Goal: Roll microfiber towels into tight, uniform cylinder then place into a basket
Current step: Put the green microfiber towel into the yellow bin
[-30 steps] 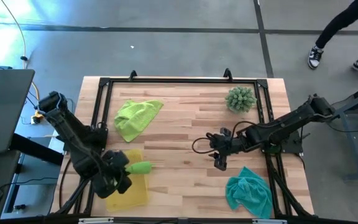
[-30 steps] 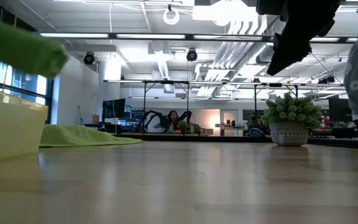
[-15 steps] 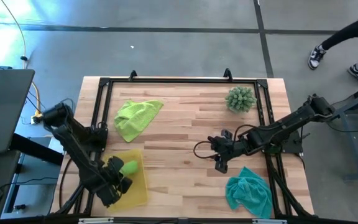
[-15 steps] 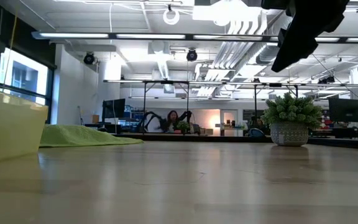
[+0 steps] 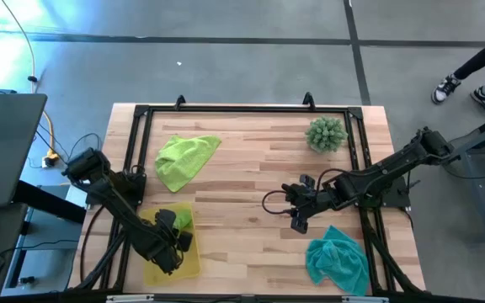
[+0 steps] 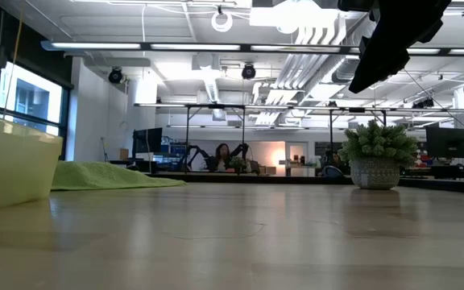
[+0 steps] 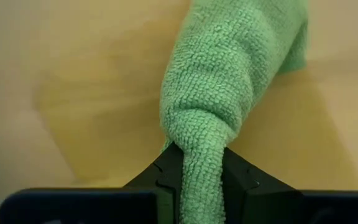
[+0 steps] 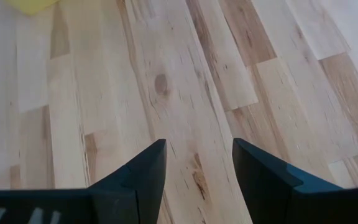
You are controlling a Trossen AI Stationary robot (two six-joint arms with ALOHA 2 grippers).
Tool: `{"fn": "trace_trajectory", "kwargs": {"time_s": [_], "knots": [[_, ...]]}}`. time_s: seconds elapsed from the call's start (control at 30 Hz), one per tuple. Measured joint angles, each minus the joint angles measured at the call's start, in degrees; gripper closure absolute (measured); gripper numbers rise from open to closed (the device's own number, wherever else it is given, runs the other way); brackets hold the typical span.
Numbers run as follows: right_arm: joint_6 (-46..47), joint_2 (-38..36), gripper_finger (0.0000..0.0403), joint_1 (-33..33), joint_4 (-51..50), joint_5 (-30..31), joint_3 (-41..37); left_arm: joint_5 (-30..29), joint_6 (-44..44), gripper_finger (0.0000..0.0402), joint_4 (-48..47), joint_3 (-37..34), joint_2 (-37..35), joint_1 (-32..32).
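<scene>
The left gripper (image 7: 202, 186) is pinched onto one end of a rolled lime green microfiber towel (image 7: 229, 93), whose long axis runs straight away from the fingers (image 7: 163, 177); the roll tapers at the clamped end and its far end touches the floor of the shallow translucent yellow rectangular plastic basket (image 5: 194, 257). In the high view this gripper (image 5: 178, 236) sits over the basket at the near left of the wooden table (image 5: 251, 168), and the arm covers most of the roll (image 5: 183, 220), so only a short green patch is visible there. At the near right corner a crumpled teal microfiber towel (image 5: 337, 259) lies loose, well apart from the basket. The right gripper (image 5: 297, 220) hangs just beyond that cloth, near the table's middle, its fingers (image 8: 140, 171) spread with bare wood between them and nothing held. Further back on the left a second lime green microfiber towel (image 5: 183, 158) lies unrolled and rumpled, with one corner toward the far edge. A spiky green ball-shaped plant in a woven pot (image 6: 374, 155) stands at the far right. In the low view the basket wall (image 6: 10, 165) is cut off at the picture's edge and hides its contents. Beyond the table, a person's legs and shoes (image 5: 477, 77) show on the floor, cut off by the frame.
</scene>
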Motion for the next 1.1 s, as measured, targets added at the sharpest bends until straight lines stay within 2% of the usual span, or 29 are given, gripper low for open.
{"fn": "trace_trajectory", "kwargs": {"time_s": [0.17,0.33,0.4,0.47,0.57,0.7,0.93,1.1], "knots": [[-0.1,0.0,0.0226,0.0,0.2,-1.1,0.0,-3.0,-0.3,0.0351,6.8,0.0,0.0,1.6],[-0.2,0.0,0.0226,0.0,0.3,-2.1,0.0,-14.7,1.8,0.0351,14.7,0.0,0.0,2.3],[-0.2,0.0,0.0226,0.0,0.3,-2.1,0.0,-19.4,2.0,0.0351,15.5,0.0,0.0,2.4],[-0.2,0.0,0.0226,0.0,0.3,-2.1,0.0,-21.5,0.8,0.0351,15.3,0.0,0.2,2.9],[-0.2,0.0,0.0226,0.0,0.3,-2.1,0.0,-22.1,-0.3,0.0351,14.2,0.0,0.4,3.9],[-0.2,0.0,0.0226,0.0,0.3,-2.1,0.0,-20.6,2.4,0.0351,14.7,0.0,1.4,5.9],[-0.2,0.0,0.0226,0.0,0.4,-2.2,0.0,-18.6,10.0,0.0351,21.6,0.1,4.3,8.4],[-0.2,-0.1,0.0226,-0.1,0.4,-2.2,0.0,-18.8,6.5,0.0351,20.5,0.0,5.0,9.1]]}}
